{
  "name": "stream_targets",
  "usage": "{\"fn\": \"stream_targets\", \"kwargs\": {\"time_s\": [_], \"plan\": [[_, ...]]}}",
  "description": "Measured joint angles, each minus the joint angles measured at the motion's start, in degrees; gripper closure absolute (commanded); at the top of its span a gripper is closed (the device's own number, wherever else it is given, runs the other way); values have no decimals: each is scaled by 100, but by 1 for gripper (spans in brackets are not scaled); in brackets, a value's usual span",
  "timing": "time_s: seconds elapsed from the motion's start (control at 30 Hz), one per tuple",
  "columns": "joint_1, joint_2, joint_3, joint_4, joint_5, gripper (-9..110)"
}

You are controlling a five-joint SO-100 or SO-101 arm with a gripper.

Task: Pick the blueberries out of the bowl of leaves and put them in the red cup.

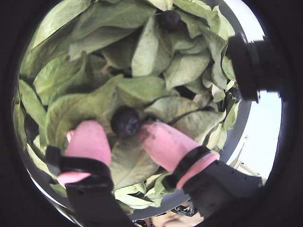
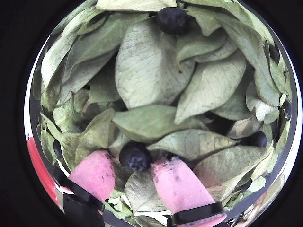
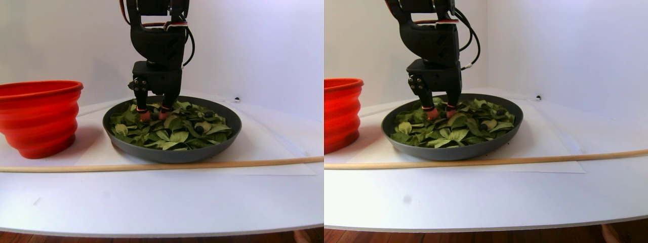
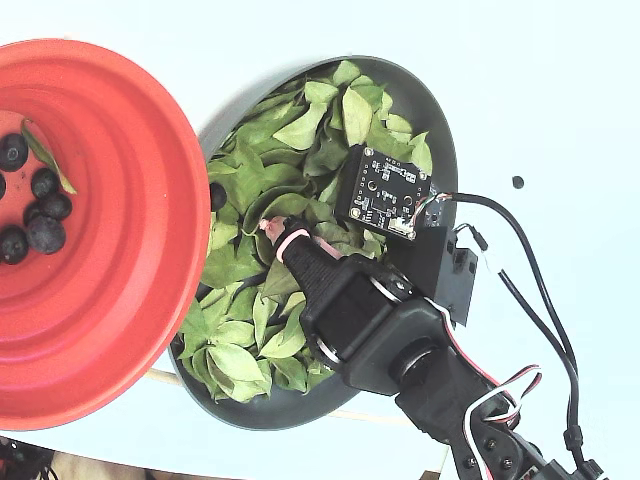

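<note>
White walls closed off the back of a white tabletop (image 3: pixel 152 202), and a thin wooden rod (image 3: pixel 152 165) lay across it just in front of the 2 vessels. At the tabletop's left side in the stereo pair view stood the red cup (image 3: pixel 38 119), a ribbed red-orange vessel; the fixed view showed its stepped inside (image 4: pixel 110 230) holding about 7 blueberries (image 4: pixel 45 233) and 1 stray leaf on its floor. Just beside it, nearer the middle of the tabletop, sat the dark grey bowl (image 3: pixel 172 152), much wider than the cup, its rim partly hidden by the cup's rim in the fixed view. Green leaves (image 3: pixel 172 132) filled the bowl from wall to wall. The black arm (image 3: pixel 157 45) reached down into the back-left part of the bowl in the stereo pair view.

The gripper (image 1: pixel 127 137) had its 2 pink-tipped fingers (image 1: pixel 90 142) pressed down among the leaves, spread apart, with 1 blueberry (image 1: pixel 125 121) lying between the tips; in a wrist view (image 2: pixel 135 156) the berry touched the right fingertip and stood a little off the left, so it was flanked, not squeezed. Another blueberry (image 2: pixel 173 20) lay on the leaves toward the bowl's far rim, and at least 3 more (image 2: pixel 258 139) sat half buried near the right-hand wall.
</note>
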Motion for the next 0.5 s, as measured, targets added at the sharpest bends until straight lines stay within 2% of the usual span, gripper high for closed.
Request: {"fn": "stream_targets", "kwargs": {"time_s": [0.5], "plan": [[0,-70,0,-105,0,91]]}}
